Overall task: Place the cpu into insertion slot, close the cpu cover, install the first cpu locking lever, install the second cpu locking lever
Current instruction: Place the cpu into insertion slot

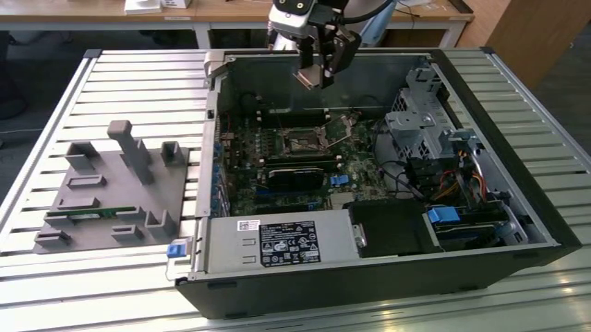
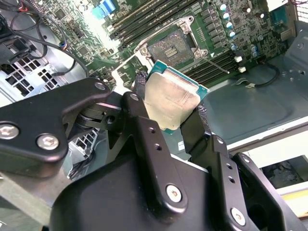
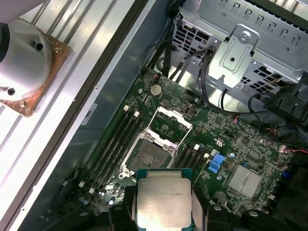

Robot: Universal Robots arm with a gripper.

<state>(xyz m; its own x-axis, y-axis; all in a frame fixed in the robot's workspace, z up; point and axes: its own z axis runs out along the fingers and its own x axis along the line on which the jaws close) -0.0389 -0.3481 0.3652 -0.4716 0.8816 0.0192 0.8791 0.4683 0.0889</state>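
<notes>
My gripper (image 1: 319, 78) hangs above the open computer case, shut on the cpu (image 1: 308, 76), a small square chip with a dull silver-beige top. In both wrist views the black fingers clamp two opposite edges of the cpu (image 2: 171, 101) (image 3: 163, 197). The insertion slot (image 1: 300, 143) (image 2: 168, 45) (image 3: 149, 156) lies bare on the green motherboard, well below the chip. The cpu cover (image 3: 171, 122) (image 2: 126, 72), a silvery frame, stands swung open beside the slot. A thin locking lever (image 2: 214, 61) sticks out past the slot's edge.
The case's walls (image 1: 323, 69) ring the motherboard. A metal drive cage (image 1: 416, 124) with cables fills the exterior view's right side. A power supply (image 1: 277, 242) sits at the near edge. A grey fixture tray (image 1: 111, 187) lies on the slatted table. A robot arm's base on a copper-coloured plate stands outside the case.
</notes>
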